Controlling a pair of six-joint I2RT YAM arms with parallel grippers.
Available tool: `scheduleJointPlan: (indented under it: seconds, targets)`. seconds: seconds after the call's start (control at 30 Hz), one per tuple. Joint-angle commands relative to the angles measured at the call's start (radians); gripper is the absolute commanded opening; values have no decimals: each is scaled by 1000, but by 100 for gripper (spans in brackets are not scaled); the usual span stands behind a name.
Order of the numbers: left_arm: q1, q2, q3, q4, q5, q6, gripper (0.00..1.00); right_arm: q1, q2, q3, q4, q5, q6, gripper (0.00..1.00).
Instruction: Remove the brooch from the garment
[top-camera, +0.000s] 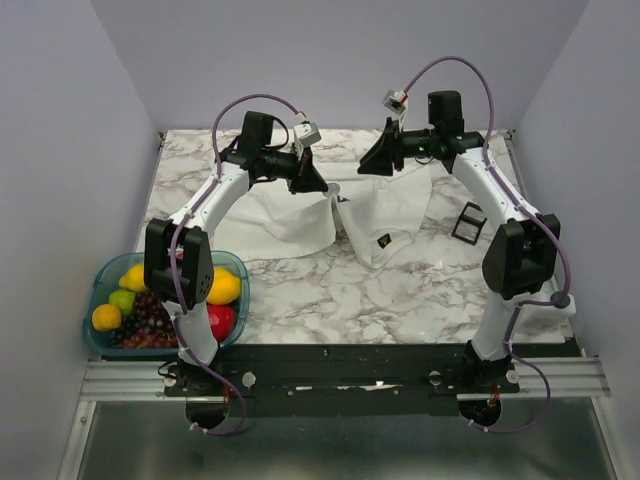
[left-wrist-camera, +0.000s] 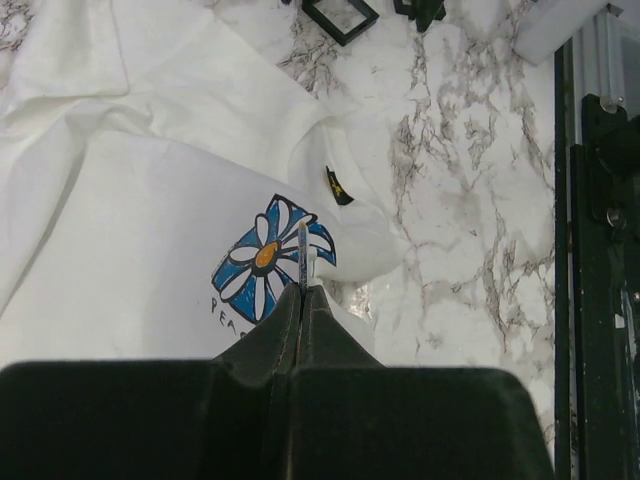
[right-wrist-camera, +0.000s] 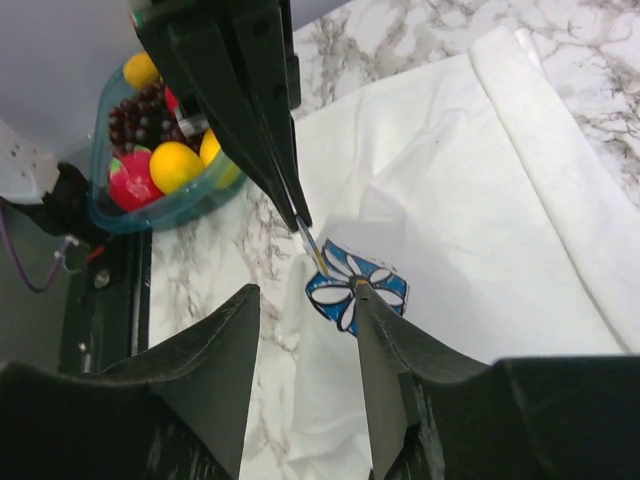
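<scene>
Marble table (top-camera: 400, 290) bore the white garment (left-wrist-camera: 130, 230), with a blue-and-white flower printed on it just beyond the tips of the left gripper (left-wrist-camera: 302, 295), whose jaws were pressed together on a thin sliver (left-wrist-camera: 302, 250) running in line with them. The right gripper (right-wrist-camera: 308, 293) was closing its half-open jaws, the flower just ahead, between its tips. Whether the sliver was the brooch's pin or its edge could not be made out.
</scene>
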Motion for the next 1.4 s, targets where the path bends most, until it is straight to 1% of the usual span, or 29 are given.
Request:
scheduleJointPlan:
  seconds: [0.0,0.1,0.2,0.33,0.43,0.5,0.77,0.9,1.07,1.17,1.2,1.27,1.3,1.33,1.37]
  targets:
    - [17,-33,-2,55,149,-64,0,32,59,24,-168,-18,-216,50]
    - [27,-23,-8,107,198,-122,0,49,72,31,-180,-1,-254,50]
    - [32,-19,-25,171,223,-185,0,69,90,45,-159,7,-237,47]
    - [32,-23,-64,295,239,-277,0,89,105,62,-138,27,-211,43]
    - [32,-24,-77,328,239,-314,0,90,110,70,-116,19,-182,40]
    - [33,-23,-81,337,239,-325,0,92,115,77,-114,13,-179,37]
    - [37,-16,-85,398,243,-382,0,97,113,58,-121,9,-181,30]
    - [35,-16,-88,411,245,-392,0,100,119,58,-122,6,-182,24]
    - [35,-12,-96,431,245,-409,0,101,124,67,-116,-16,-170,23]
    - [33,-9,-104,448,245,-437,0,104,128,67,-114,-21,-159,12]
    - [35,-7,-105,449,242,-442,0,104,127,62,-113,-21,-158,5]
    - [33,-6,-107,469,223,-443,0,104,124,58,-107,-18,-145,0]
    - [33,-7,-110,468,213,-440,8,104,124,54,-101,-19,-138,0]
    - [33,-7,-113,465,206,-439,19,104,121,45,-92,-18,-104,0]
    - [33,-10,-117,461,185,-432,25,103,118,39,-60,-13,-81,0]
